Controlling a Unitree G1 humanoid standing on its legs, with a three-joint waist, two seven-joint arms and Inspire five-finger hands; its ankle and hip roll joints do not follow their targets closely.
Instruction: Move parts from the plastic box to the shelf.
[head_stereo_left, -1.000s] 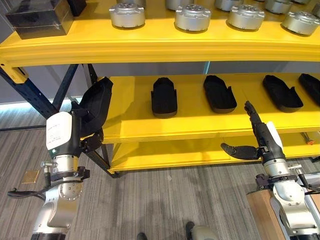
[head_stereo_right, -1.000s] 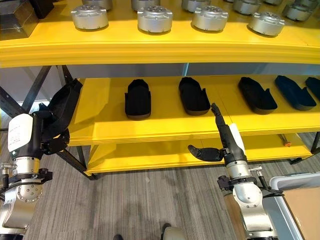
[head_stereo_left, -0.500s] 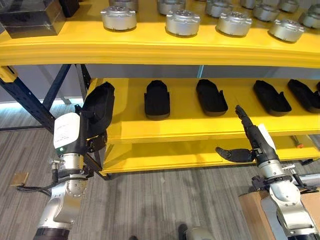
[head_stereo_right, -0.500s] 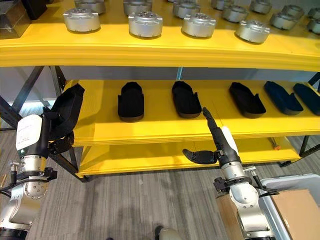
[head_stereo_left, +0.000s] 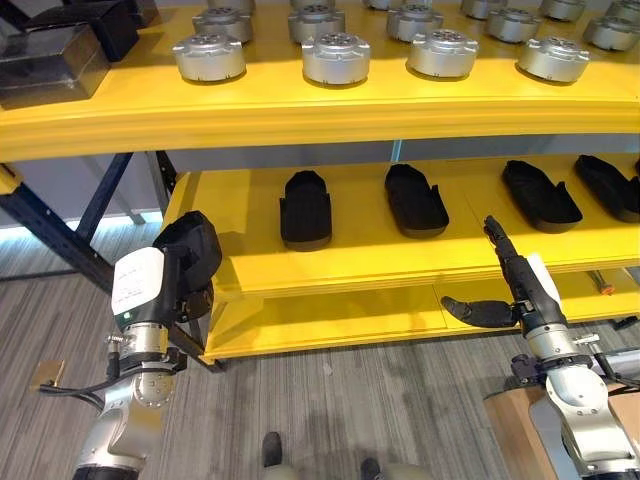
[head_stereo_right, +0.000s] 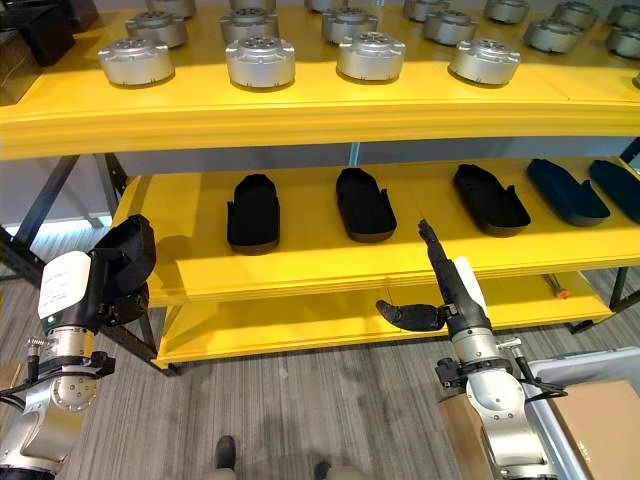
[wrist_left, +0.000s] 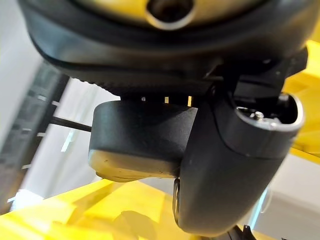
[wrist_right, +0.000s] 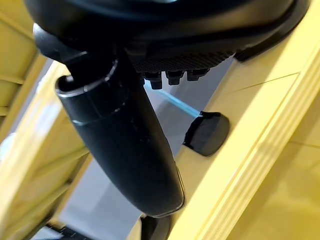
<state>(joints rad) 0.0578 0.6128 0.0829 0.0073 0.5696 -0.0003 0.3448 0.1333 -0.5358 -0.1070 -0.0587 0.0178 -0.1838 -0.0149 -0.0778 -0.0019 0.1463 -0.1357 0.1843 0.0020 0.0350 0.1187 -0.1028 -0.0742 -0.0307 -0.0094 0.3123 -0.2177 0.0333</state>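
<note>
Your left hand (head_stereo_left: 190, 265) sits at the left end of the yellow metal shelf's (head_stereo_left: 330, 255) middle tier, fingers curled round a black moulded plastic part (head_stereo_left: 197, 240). The part is clear of the shelf board, just off its left edge, and in the left wrist view the part's (wrist_left: 142, 140) rounded dark underside shows past the thumb (wrist_left: 225, 170).

Your right hand (head_stereo_left: 510, 285) is in front of the middle tier's front lip, fingers (head_stereo_left: 500, 245) straight and pointing up toward the shelf, thumb (head_stereo_left: 470, 312) spread out to the side. It holds nothing. The right wrist view shows the same straight, relaxed hand (wrist_right: 125, 140) against the yellow shelf edge.

Middle tier: you have five more dark moulded parts lying in a row: one (head_stereo_left: 305, 208) nearest the left hand, the next (head_stereo_left: 416, 199) toward the centre, a third (head_stereo_left: 540, 194) further right, and two close together at the right edge.

Top tier: round silver metal housings (head_stereo_left: 335, 58) stand in rows, and dark boxes (head_stereo_left: 50, 55) sit at the left end.

Low at your right, the rim of a grey plastic box (head_stereo_right: 590, 365) shows with a brown cardboard piece (head_stereo_right: 605, 410) inside it.
</note>
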